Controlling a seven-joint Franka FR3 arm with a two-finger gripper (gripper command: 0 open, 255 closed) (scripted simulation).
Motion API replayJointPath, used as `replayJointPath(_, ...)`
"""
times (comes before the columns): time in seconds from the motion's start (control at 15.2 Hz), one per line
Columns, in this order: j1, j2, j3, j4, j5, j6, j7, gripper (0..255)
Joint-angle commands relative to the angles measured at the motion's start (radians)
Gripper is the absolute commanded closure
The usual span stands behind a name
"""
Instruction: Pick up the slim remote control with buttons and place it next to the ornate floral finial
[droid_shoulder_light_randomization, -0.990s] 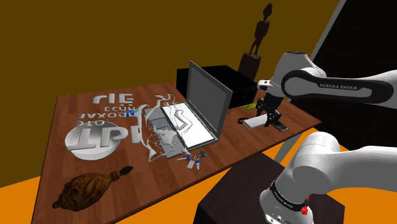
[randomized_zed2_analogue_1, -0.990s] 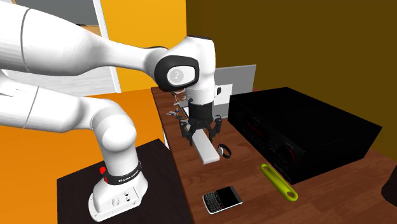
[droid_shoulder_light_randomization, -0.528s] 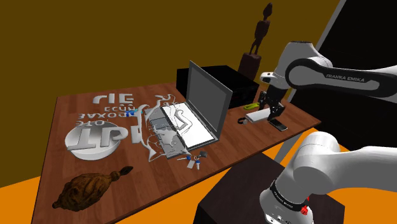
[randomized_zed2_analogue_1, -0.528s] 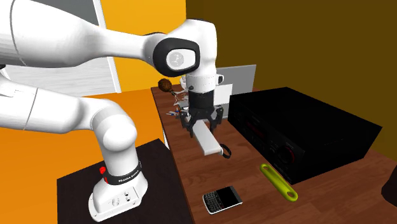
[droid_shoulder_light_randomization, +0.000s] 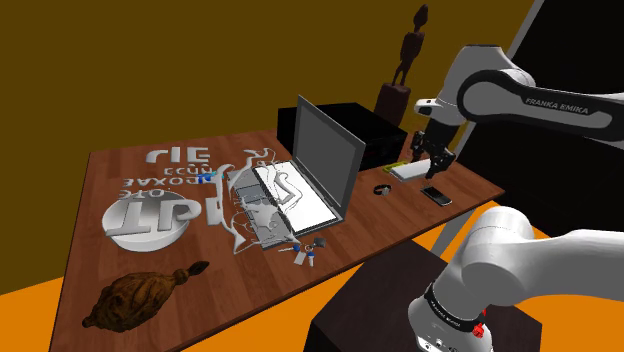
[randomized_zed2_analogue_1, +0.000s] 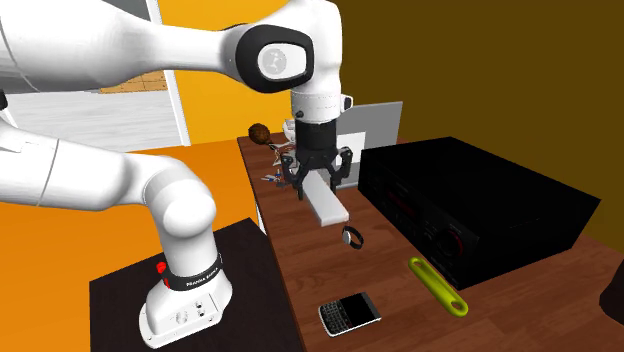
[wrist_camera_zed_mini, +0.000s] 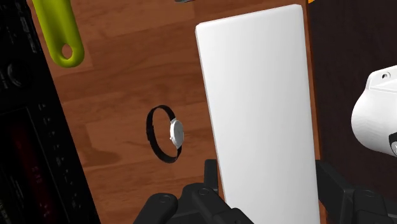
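My gripper (droid_shoulder_light_randomization: 426, 166) is shut on a slim, plain white slab, the remote control (droid_shoulder_light_randomization: 409, 171), and holds it in the air above the wooden table (droid_shoulder_light_randomization: 130, 165) near its right end in the shoulder view. In the wrist view the remote (wrist_camera_zed_mini: 261, 108) runs long and flat between my fingers (wrist_camera_zed_mini: 213, 184), which clasp its near end. The second exterior view has the gripper (randomized_zed2_analogue_1: 320, 188) pointing down with the remote (randomized_zed2_analogue_1: 328, 205) tilted beneath it. The brown, carved ornate finial lies at the table's near left in the shoulder view.
Below the remote lie a wristwatch (wrist_camera_zed_mini: 167, 133), a black phone (randomized_zed2_analogue_1: 349, 312) and a yellow-green tool (randomized_zed2_analogue_1: 438, 285). A black box (randomized_zed2_analogue_1: 470, 210) stands behind them, with a dark figurine (droid_shoulder_light_randomization: 403, 60) beyond. A grey lettered dish (droid_shoulder_light_randomization: 150, 215) and the brown finial (droid_shoulder_light_randomization: 135, 300) sit far left.
The gripper has risen with the remote, lifting it off the table and carrying it up and to the shoulder view's right. The watch and phone stay put.
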Motion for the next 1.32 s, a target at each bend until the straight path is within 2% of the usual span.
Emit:
replayJointPath(0.0, 0.01, -0.008, 0.032, -0.002, 0.024, -0.012, 0.025, 255)
replayJointPath(0.59, 0.124, -0.009, 0.259, -0.063, 0.209, 0.012, 0.257, 255)
replayJointPath(1.25, 0.272, 0.148, 0.486, -0.01, 0.401, 0.1, 0.502, 255)
